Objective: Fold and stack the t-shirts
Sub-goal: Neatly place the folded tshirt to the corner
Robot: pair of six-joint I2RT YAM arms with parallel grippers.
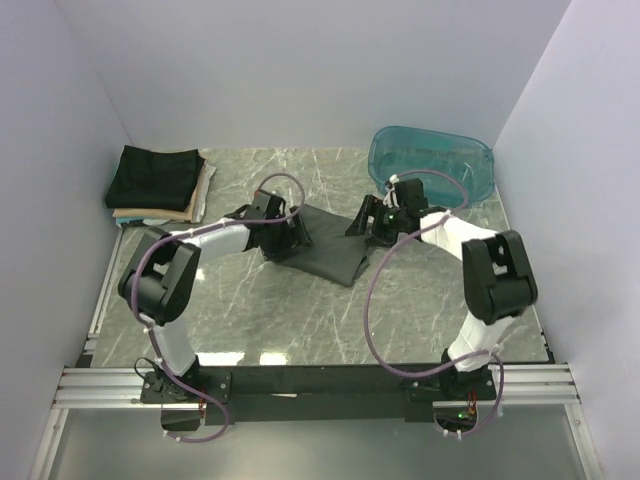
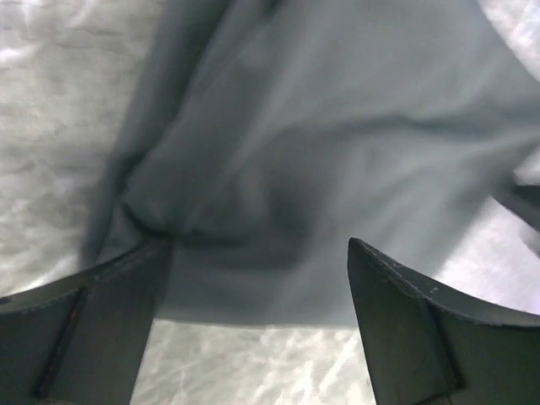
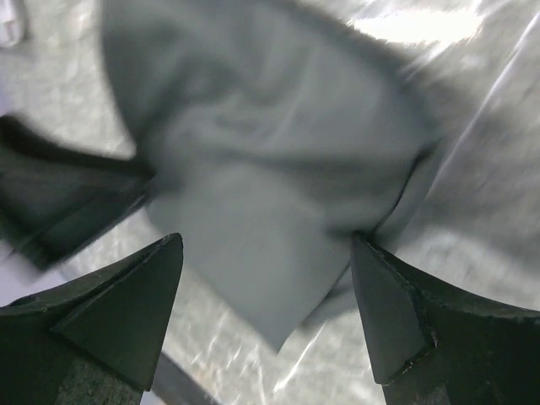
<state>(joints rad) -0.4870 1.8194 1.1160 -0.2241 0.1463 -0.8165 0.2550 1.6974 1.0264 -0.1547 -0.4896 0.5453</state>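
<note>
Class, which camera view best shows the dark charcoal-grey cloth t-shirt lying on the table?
The top external view: it shows most of the outline and folded shape of the dark charcoal-grey cloth t-shirt. Both wrist views show only blurred close-up patches of its fabric.

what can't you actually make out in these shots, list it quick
Top view: ends of the grey t-shirt lie under the left gripper and right gripper, so its fold is unclear.
Top view: the shirt stack is too small to count layers.
Right wrist view: blur smears the cloth edges.
Left wrist view: the shirt runs off the top edge.
</note>
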